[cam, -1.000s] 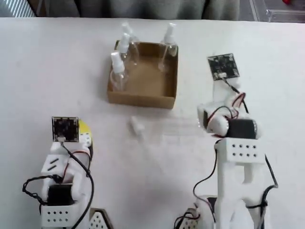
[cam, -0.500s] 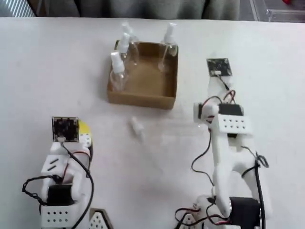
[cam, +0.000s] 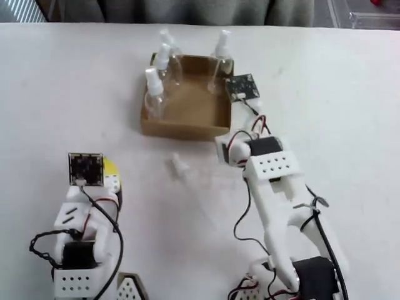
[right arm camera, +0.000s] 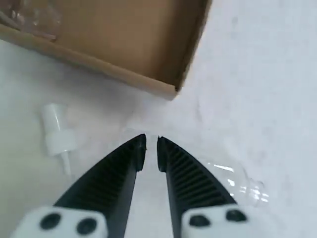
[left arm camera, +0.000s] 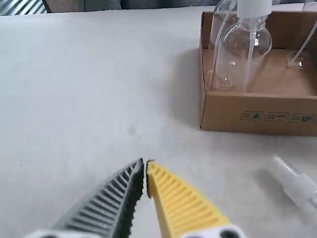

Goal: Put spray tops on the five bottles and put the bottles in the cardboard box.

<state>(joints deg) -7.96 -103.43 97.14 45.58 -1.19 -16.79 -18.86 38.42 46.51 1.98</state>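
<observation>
Four bottles (cam: pixel 154 95) with white spray tops fitted stand upright inside the cardboard box (cam: pixel 184 130) — three along its left side and far-left corner, one at the far-right corner. A fifth bottle (right arm camera: pixel 238 186), clear and uncapped, lies on its side on the bench (cam: pixel 75 75) just in front of the box's near right corner, partly behind one finger of the right gripper (right arm camera: pixel 151 144). A loose spray top (cam: pixel 179 165) lies flat on the bench near the box's front wall, apart from the fifth bottle. The right gripper hangs low over the bench between the two, tips aimed at the box corner, fingers drawn almost together with only a thin slit and nothing between them. The left gripper (left arm camera: pixel 145 166) sits well back on the other side of the bench — clenched, tips touching, holding nothing — and faces the box's left front corner.
</observation>
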